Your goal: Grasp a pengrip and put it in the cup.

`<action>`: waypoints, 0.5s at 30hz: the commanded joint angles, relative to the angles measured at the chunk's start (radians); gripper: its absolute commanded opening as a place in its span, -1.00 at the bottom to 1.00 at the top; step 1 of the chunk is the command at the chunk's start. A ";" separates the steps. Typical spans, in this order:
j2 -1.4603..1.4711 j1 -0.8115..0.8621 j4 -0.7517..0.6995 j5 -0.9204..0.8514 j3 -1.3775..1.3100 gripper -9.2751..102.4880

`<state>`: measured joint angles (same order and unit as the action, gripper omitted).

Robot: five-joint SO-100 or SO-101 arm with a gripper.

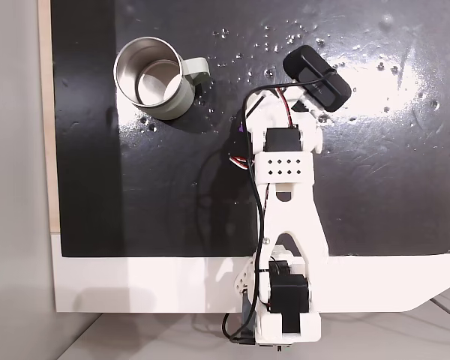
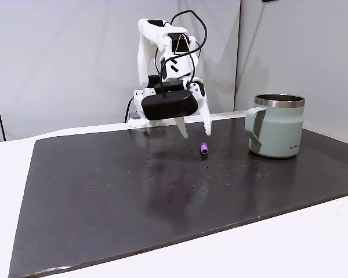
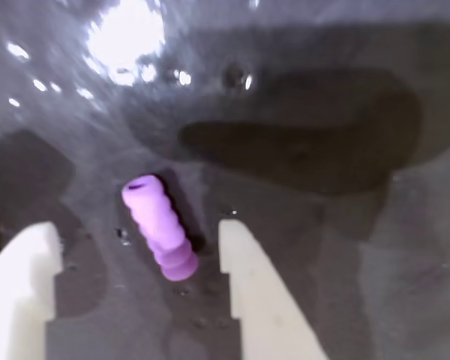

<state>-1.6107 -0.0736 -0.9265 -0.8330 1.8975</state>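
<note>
1. In the wrist view the gripper (image 3: pixel 135 247) has its two white fingers (image 3: pixel 247 277) apart, one on each side of the pengrip (image 3: pixel 159 227).
2. The pengrip lies on the dark surface (image 2: pixel 133 197), touching neither finger.
3. In a fixed view the cup (image 2: pixel 276 126) stands upright, well right of the pengrip (image 2: pixel 203 148).

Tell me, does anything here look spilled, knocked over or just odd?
Nothing is damaged. The cup stands upright on the black mat. The pengrip lies on its side on the mat, between the open gripper's fingers, lying slantwise across the gap. Small pale specks dot the mat, probably water droplets.
</note>
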 commanded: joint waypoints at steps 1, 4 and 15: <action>0.015 -0.018 0.003 -0.014 -0.074 -0.45; 0.048 -0.026 0.005 -0.015 -0.086 -0.44; 0.147 -0.071 0.029 -0.011 -0.103 -0.46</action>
<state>-1.4634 -0.1381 -0.9235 -0.8406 1.8607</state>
